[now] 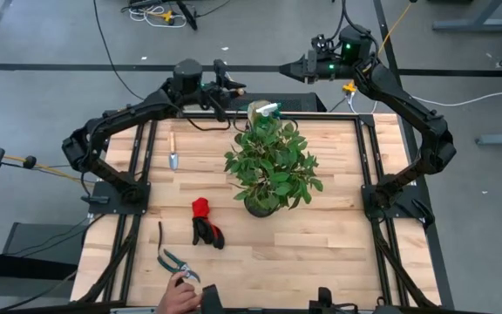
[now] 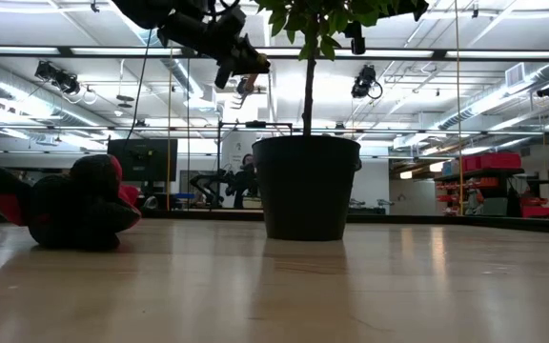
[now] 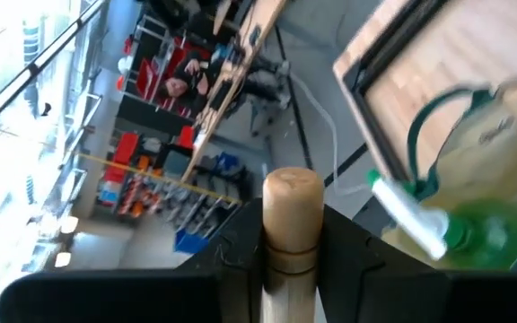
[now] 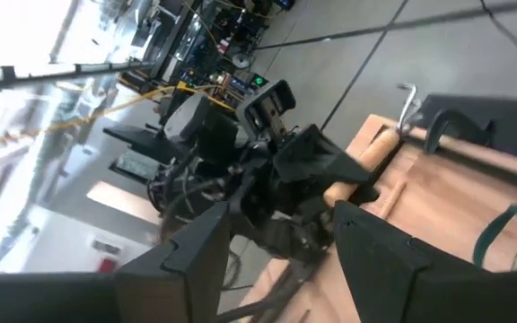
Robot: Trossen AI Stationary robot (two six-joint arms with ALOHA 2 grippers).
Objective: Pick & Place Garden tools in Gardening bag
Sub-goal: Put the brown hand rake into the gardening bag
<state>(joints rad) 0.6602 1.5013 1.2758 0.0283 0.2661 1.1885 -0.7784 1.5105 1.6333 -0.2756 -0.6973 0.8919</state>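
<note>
Evidently the left claw [image 1: 227, 85] was clamped on a wooden-handled tool [image 3: 292, 224], whose rounded handle end stood up between its dark fingers in the left wrist view. It hung high over the far edge of the counter [image 1: 338, 235], just beside the gardening bag [image 1: 262, 111], probably so the tool could be lowered into the bag's mouth, where a green spray bottle [image 3: 438, 224] already showed. The right claw [image 1: 296, 69] waited off the far edge with its jaws parted and nothing between them, likely kept clear of the drop. A trowel [image 1: 172, 155] lay on the left of the counter, red-and-black gloves [image 1: 205, 223] lay nearer the front, and pruning shears [image 1: 176, 262] lay by a person's hand [image 1: 179, 298]. The potted plant [image 1: 271, 166] stood mid-counter, screening the bag.
</note>
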